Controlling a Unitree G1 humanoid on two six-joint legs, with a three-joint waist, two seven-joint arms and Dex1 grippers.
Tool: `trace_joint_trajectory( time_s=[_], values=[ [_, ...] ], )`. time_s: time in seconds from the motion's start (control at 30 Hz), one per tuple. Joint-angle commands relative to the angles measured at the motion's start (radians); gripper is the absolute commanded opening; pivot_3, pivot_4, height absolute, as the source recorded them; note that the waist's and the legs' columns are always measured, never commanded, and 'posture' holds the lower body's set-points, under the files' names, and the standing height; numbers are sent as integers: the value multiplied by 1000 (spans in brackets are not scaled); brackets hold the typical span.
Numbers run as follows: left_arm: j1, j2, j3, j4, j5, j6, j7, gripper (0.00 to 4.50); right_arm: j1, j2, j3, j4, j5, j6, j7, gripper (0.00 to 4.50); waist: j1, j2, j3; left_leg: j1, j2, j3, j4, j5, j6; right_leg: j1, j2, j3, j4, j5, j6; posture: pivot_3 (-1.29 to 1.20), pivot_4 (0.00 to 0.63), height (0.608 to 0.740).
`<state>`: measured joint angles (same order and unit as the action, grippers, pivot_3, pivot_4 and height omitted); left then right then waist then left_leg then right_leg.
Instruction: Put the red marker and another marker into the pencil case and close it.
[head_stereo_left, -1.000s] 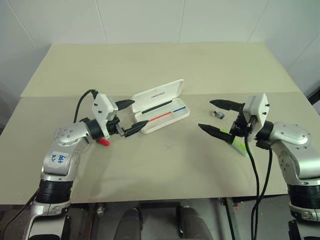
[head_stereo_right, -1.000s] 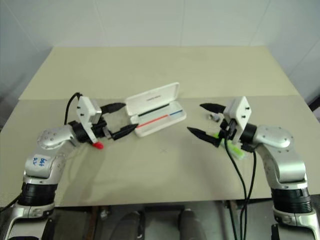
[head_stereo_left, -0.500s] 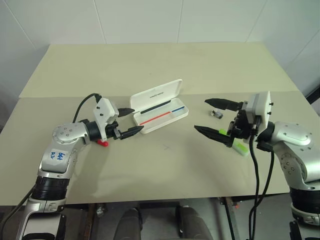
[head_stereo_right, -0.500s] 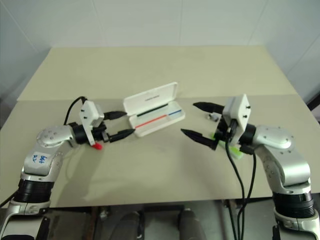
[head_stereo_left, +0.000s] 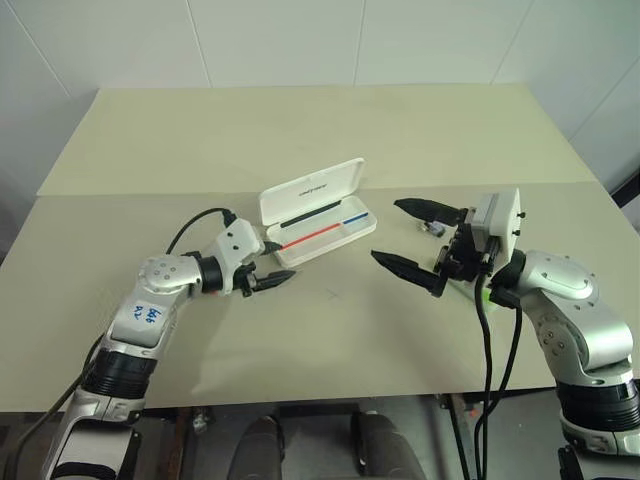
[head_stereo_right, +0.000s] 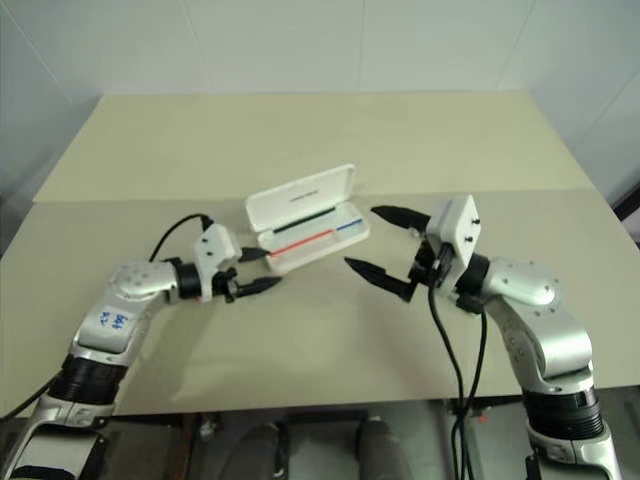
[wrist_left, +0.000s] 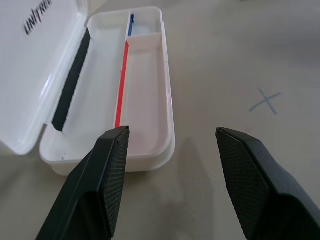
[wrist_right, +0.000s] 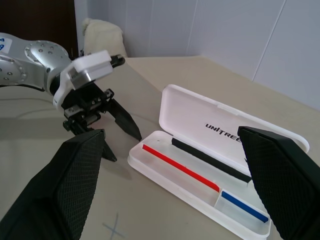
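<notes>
The pencil case (head_stereo_left: 322, 226) lies open at mid-table, its lid (head_stereo_left: 312, 188) tilted back and red and blue lines inside; no marker is in it (wrist_left: 145, 90). My left gripper (head_stereo_left: 285, 262) hangs low just at the case's near-left end, open, with nothing between its fingers (wrist_left: 107, 165). Over the table to the right of the case my right gripper (head_stereo_left: 386, 230) is wide open and empty. A sliver of the lime-green marker (head_stereo_left: 484, 292) peeks out under my right wrist. The red marker is hidden.
A tiny grey-black object (head_stereo_left: 432, 227) lies behind my right gripper. A faint blue X (head_stereo_left: 337, 294) is drawn on the beige table (head_stereo_left: 300, 130) in front of the case. The table's front edge runs close below both arms.
My left gripper sank toward the table beside the case and its fingers narrowed; the red marker's tip, seen by it before, is now covered. My right gripper shifted left toward the case.
</notes>
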<state>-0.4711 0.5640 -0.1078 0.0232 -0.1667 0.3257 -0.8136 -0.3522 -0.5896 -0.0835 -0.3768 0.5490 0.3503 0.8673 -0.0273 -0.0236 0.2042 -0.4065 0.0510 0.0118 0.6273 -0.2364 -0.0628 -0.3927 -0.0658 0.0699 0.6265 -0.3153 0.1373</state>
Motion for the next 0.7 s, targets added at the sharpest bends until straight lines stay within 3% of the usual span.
trace_joint_trajectory(
  time_s=[0.03,0.7],
  values=[
    [-39,-21,-18,10,26,-23,16,2917,6,-1,-9,-53,8,-5,-17,4500,0,0,0,0,0,0,0,0,0,0,0,0,0,0,0,0,150,740],
    [-114,-100,-52,119,84,15,40,2917,5,15,-10,-81,13,2,-76,4500,0,0,0,0,0,0,0,0,0,0,0,0,1,0,0,0,150,740]
  ],
)
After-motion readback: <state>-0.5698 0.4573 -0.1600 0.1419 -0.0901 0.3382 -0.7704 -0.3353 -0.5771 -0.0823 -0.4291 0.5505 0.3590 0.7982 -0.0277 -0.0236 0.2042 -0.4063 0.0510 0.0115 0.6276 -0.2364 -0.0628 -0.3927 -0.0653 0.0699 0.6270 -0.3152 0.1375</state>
